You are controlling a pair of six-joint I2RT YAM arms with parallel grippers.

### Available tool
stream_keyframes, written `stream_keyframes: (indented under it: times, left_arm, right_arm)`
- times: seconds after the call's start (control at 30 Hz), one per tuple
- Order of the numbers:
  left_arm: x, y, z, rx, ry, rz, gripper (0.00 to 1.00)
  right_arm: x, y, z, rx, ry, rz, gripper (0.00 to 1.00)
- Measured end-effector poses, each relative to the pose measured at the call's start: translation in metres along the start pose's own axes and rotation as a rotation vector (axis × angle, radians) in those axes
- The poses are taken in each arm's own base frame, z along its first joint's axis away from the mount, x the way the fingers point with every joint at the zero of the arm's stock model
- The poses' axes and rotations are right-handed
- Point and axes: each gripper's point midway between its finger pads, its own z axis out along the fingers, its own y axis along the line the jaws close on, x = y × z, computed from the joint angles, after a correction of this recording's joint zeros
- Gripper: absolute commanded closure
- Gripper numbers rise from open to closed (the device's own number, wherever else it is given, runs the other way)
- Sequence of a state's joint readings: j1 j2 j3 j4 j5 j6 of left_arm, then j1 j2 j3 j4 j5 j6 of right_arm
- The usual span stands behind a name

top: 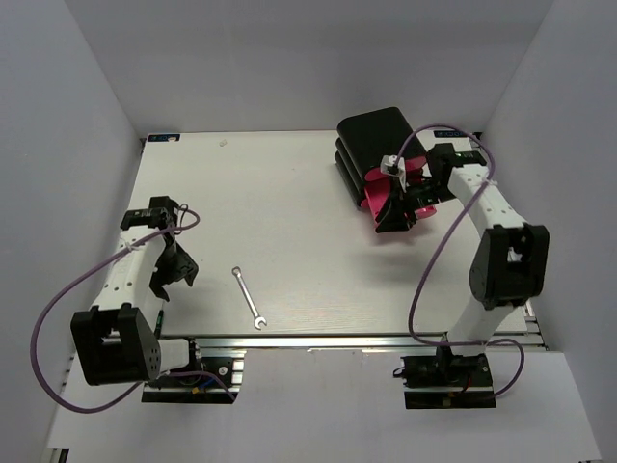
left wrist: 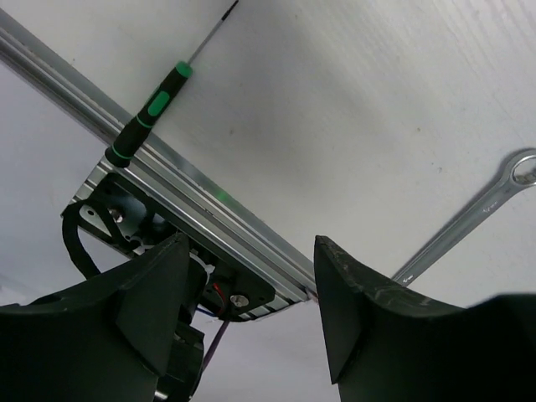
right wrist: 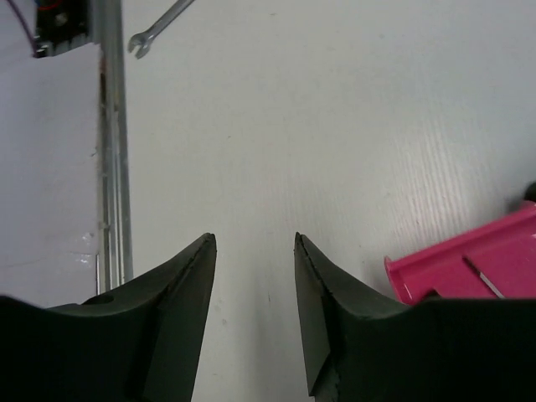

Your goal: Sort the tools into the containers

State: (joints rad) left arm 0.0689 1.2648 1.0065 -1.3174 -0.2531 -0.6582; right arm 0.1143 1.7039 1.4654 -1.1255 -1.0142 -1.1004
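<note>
1. White walls enclose a white ribbed worktop [top: 289, 193] with an aluminium rail [left wrist: 193, 188] along its near edge.
2. Left gripper [left wrist: 251, 251]: jaws apart and empty, hanging over the near left edge.
3. Slim screwdriver with a black-and-green handle and thin metal shaft [left wrist: 149, 109]: lies slantwise at that edge, its handle end over the rail, just ahead of the left gripper.
4. Small silver combination wrench [top: 248, 297]: lies flat near the front rail, to the right of the left gripper and touching nothing.
5. Stack of black rounded drawers with pink fronts [top: 371, 145]: stands far right. One pink drawer [right wrist: 469, 268] is pulled open, with a thin metal shaft lying inside.
6. Right gripper [right wrist: 254, 251]: jaws apart and empty, just beside the open drawer.
7. Likely step in hand: collect the next tool with the left arm.
   - Square the jaws across the screwdriver's handle, not its shaft.
   - Close fully before lifting, since a handle overhanging the rail may roll.
   - The flat wrench would need fingertips pressed tight to the worktop.
</note>
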Motion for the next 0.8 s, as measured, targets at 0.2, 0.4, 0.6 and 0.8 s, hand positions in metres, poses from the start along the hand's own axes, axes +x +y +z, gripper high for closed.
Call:
stream_keyframes:
  times: [0.2,0.4,0.6,0.8]
  left_arm:
    - [-0.011,0.006,0.013,-0.049,0.066,-0.006,0.3]
    - [-0.023,0.013,0.03,-0.071,0.144,-0.071,0.31]
    - [-0.026,0.017,0.04,-0.061,0.157,-0.124,0.35]
    - [-0.004,0.02,0.055,-0.069,0.194,-0.133,0.32]
  right_arm:
    - [0.001,-0.022,0.028,-0.123,-0.002,0.013,0.53]
    - [-0.027,-0.02,0.04,-0.155,-0.004,-0.07,0.53]
    - [-0.026,-0.034,0.047,-0.155,0.025,-0.033,0.54]
    - [-0.006,-0.04,0.051,-0.143,0.098,0.067,0.54]
